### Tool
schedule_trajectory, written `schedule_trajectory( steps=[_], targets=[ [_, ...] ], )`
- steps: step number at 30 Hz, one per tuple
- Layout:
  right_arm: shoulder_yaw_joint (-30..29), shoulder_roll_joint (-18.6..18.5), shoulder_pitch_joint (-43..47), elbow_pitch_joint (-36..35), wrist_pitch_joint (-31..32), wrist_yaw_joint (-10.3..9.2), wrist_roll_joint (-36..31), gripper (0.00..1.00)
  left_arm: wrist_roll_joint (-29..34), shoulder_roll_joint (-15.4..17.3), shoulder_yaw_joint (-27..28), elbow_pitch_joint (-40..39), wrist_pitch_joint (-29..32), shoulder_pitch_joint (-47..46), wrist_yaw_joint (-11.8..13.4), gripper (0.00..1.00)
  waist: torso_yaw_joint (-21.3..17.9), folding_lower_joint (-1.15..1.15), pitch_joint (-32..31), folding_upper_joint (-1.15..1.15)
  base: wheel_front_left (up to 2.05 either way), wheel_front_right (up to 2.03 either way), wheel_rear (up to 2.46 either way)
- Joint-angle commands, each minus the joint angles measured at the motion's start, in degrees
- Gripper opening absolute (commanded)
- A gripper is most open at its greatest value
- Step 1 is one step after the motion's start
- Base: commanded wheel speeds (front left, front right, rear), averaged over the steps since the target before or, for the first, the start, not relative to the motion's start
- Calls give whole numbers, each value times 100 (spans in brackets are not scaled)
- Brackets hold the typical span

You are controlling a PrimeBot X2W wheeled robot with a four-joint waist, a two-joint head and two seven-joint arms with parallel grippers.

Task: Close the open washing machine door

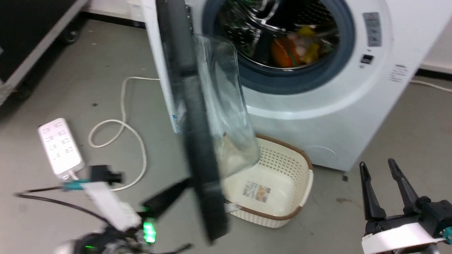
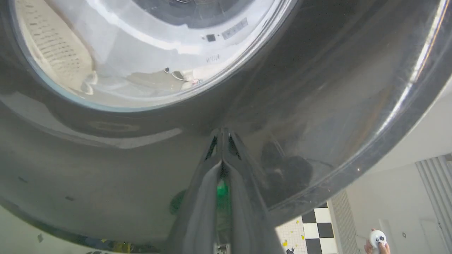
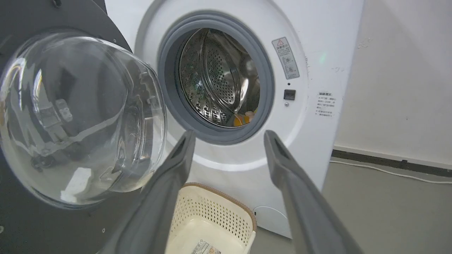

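In the head view, the washing machine door [image 1: 197, 141] is seen edge-on, swung wide from the left side of the washing machine [image 1: 317, 116]. Its glass bowl bulges right toward the drum mouth [image 1: 279, 42], where orange and yellow laundry [image 1: 293, 47] is lodged. A cream basket [image 1: 282, 158] is set on the grey floor [image 1: 406, 123] just near of the machine's front. The left gripper [image 1: 185, 185], blurred, is laid against the door's outer face low down. The right gripper [image 1: 376, 162] is held at the near right, well apart from the door, its fingers spread and empty. A white power strip [image 1: 60, 146] and a looped white cable [image 1: 122, 102] are lying to the left, with a black wheeled case [image 1: 31, 31] at the far left.

In the left wrist view the blur is resolved: the left fingers are pressed together with nothing between them, tips touching the glossy black rim beside the window. At the lower right a checkered board [image 2: 319, 229] and a hand [image 2: 378, 245] holding a small white object are caught.

In the right wrist view the door's inner side is shown at left and the steel drum, ringed in grey rubber, at centre. A white wall [image 3: 399, 70] with dark skirting is seen to the right.
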Motion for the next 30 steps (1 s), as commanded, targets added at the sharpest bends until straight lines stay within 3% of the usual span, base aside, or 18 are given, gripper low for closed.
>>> schedule_trajectory(
  steps=[1, 6, 12, 21, 25, 30],
  targets=[
    [-40, 13, -33, -29, -25, 5, -35, 100, -70, -44, -414, 19, -286, 88, -113, 0, -257, 1, 137, 0, 0, 0, 0],
    [-30, -4, -180, -47, -25, 5, 0, 100, -257, -44, -1568, 393, -1506, -34, -194, 0, -782, 1, 367, 0, 0, 0, 0],
    [63, 3, -326, -54, -25, 5, 68, 100, -579, -45, -2342, 1222, -3216, -738, -299, 0, -1576, 1, 698, 0, 0, 0, 0],
    [173, 46, -465, 16, -25, 5, 219, 100, -1356, -45, -2865, 2258, -5097, -2093, -578, 0, -2639, 1, 1182, 0, 0, 0, 0],
    [244, 69, -498, 42, -25, 5, 262, 100, -1551, -45, -2899, 2686, -5826, -2640, -653, 0, -2847, 1, 1238, 0, 0, 0, 0],
    [249, 88, -492, 41, -25, 5, 272, 100, -1694, -45, -3021, 2886, -6285, -2961, -677, 0, -2785, 1, 1186, 0, 0, 0, 0]
  ],
)
